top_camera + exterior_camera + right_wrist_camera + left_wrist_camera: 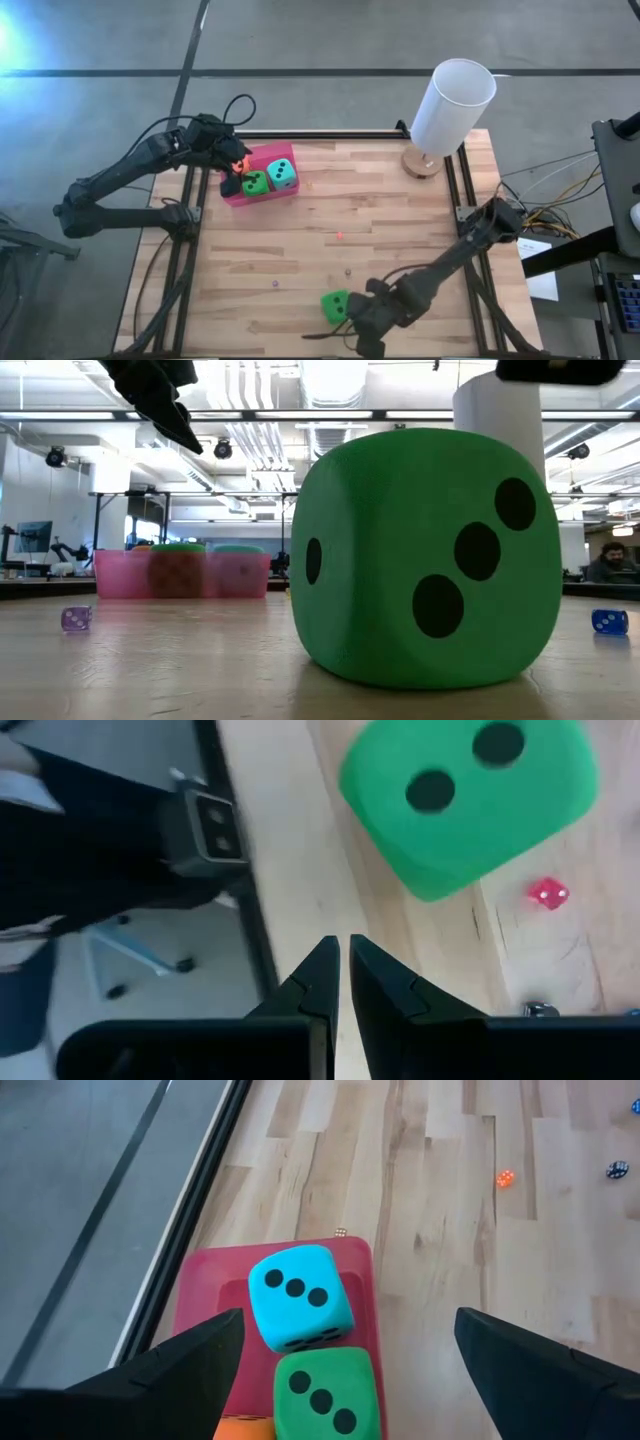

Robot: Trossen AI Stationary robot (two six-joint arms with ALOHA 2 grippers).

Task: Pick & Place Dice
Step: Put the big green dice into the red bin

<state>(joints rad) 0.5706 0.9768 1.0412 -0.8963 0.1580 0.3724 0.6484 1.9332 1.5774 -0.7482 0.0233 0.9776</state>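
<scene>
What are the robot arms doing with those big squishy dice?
They are collecting dice into the pink tray at the far left of the table. The left gripper hovers over it with fingers open; a teal die, a green die and an orange die already sit inside. One more green die rests on the table near the front edge. The right gripper is beside it, fingers shut, holding nothing. A few tiny dice lie scattered on the wood.

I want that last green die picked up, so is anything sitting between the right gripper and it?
Nothing visible stands between them. The right gripper, shut, sits just beside the green die near the table's front edge, with only bare wood between them in the right wrist view. A tiny red die lies off to the side.
</scene>
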